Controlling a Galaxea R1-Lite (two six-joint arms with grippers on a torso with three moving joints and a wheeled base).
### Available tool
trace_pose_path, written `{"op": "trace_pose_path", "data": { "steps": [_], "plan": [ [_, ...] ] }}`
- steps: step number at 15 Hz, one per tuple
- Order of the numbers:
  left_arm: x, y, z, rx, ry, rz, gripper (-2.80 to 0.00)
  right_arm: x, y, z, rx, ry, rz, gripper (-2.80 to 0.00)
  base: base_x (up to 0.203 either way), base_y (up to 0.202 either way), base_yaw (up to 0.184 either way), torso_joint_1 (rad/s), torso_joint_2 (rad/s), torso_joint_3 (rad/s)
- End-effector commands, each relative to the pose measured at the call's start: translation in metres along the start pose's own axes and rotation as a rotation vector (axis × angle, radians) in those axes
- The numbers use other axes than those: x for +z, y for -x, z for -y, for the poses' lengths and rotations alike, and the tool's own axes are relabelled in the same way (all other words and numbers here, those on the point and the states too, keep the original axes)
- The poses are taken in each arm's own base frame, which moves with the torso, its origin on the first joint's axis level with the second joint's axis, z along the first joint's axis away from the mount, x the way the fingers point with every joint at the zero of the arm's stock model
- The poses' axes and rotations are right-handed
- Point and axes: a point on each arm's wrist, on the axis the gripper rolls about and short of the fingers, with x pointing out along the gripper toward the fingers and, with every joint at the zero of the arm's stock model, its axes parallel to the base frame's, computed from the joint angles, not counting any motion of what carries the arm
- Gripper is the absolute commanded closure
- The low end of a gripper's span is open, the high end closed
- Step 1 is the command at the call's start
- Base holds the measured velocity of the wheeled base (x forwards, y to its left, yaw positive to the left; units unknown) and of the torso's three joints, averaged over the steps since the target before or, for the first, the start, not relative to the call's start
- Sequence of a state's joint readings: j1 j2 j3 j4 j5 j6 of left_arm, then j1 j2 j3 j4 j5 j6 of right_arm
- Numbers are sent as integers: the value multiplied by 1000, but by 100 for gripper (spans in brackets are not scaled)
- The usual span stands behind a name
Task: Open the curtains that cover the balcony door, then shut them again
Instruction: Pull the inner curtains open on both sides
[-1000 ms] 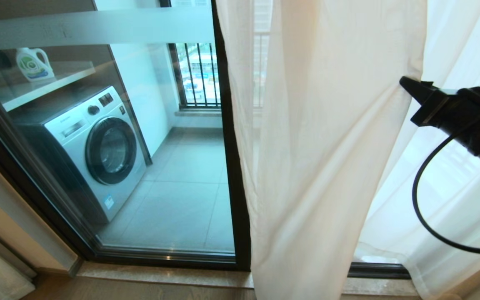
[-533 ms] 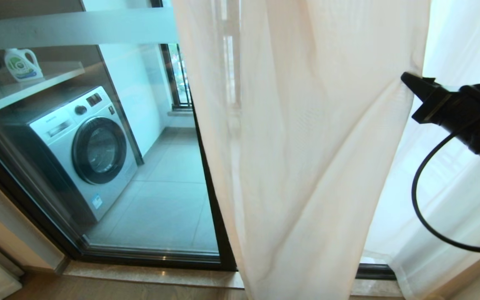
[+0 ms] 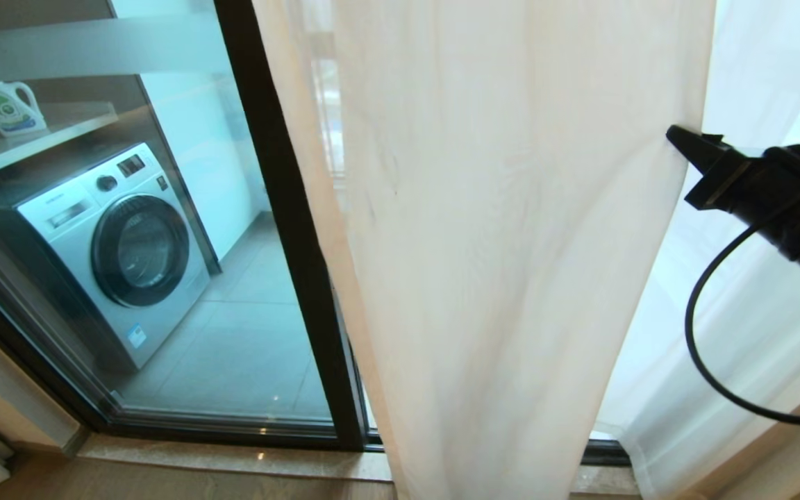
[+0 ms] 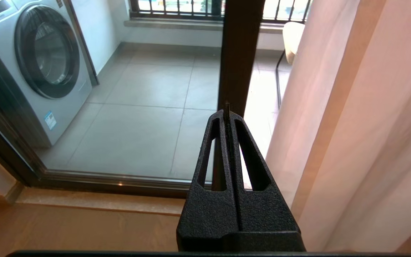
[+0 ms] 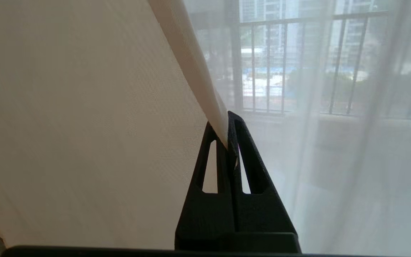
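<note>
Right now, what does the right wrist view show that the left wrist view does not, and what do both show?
Only the right wrist view shows the right pincer shut on the edge of the curtain, with a second sheer panel veiling the railing.

Only the left wrist view shows the washing machine, the door's black frame, the balcony tiles, and the left pincer, shut and holding nothing.

Both show pale curtain fabric and railing bars outside.

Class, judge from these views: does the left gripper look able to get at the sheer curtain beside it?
Probably yes: the left gripper, shut and empty, has open space between it and the curtain; the right gripper already pinches its edge.
</note>
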State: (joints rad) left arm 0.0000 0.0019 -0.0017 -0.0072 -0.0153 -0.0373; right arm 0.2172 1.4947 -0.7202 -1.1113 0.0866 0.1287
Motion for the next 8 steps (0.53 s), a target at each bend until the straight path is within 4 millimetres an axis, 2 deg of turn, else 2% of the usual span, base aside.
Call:
{"op": "trace_pose_path", "data": {
  "steps": [1, 8],
  "plan": [
    [0, 0, 0, -1, 1, 1, 0, -2, 1, 0, 1, 0, -2, 0, 0, -189, 1, -1, 2, 2],
    [0, 0, 0, 0, 1, 1, 0, -3, 2, 0, 0, -1, -7, 0, 0, -195, 0, 1, 4, 3]
  ]
}}
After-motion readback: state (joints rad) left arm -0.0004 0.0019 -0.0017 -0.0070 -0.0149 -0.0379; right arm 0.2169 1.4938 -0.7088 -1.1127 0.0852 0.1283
